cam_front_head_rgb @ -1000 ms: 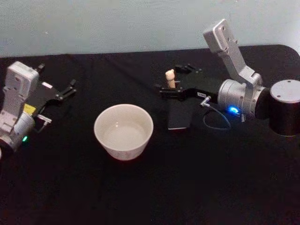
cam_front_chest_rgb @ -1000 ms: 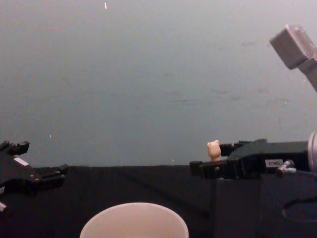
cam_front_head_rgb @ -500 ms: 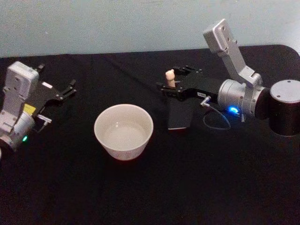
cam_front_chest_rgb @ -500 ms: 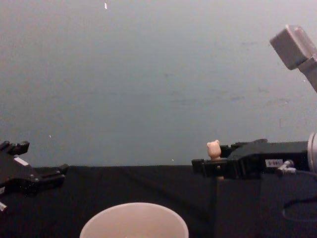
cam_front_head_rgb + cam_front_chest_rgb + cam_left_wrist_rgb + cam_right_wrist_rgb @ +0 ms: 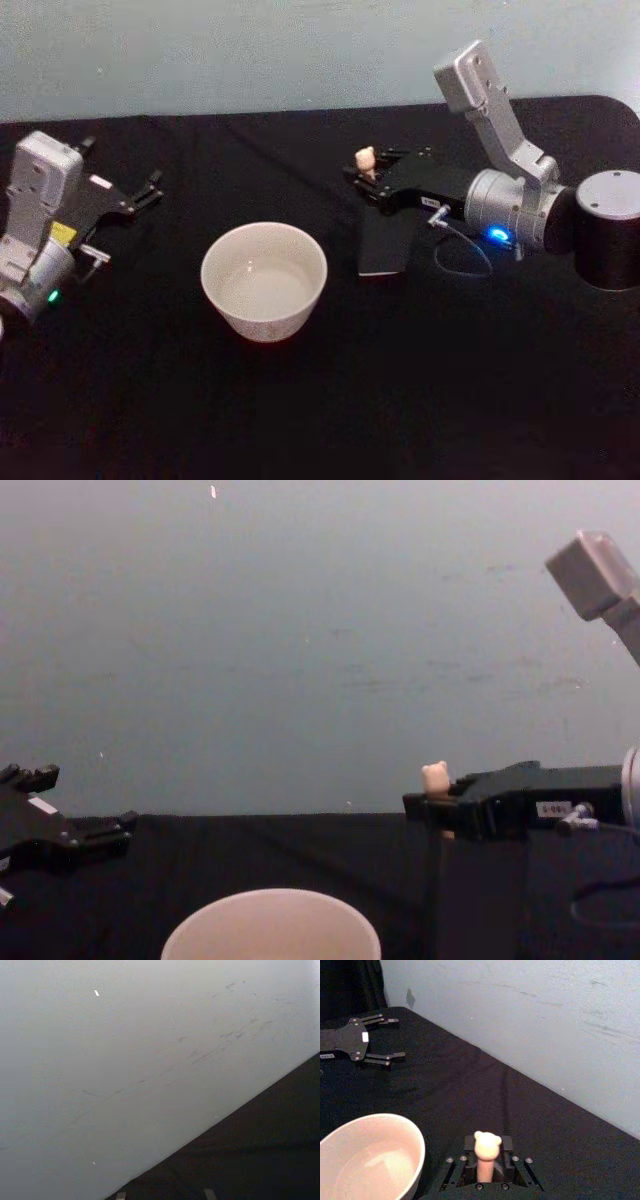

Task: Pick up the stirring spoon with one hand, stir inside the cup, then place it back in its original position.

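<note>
The wide round cream-pink cup (image 5: 264,280) looked like smooth ceramic with a soft gloss, and the black table cover (image 5: 300,420) beneath it was matt and cloth-like. The slim peach bear-topped handle of the stirring spoon (image 5: 486,1155) looked like smooth matt plastic. The flat black right gripper (image 5: 366,179) was matt, its silver-grey arm (image 5: 505,130) satin metal.

The right gripper (image 5: 370,172) reached forward and inward on its silver-grey arm (image 5: 505,125), wrist held level; its jaws were closing around the stirring spoon (image 5: 487,1152) (just below the bear head); the left gripper (image 5: 122,166) sat low at the left, fingers spread apart, idle.
</note>
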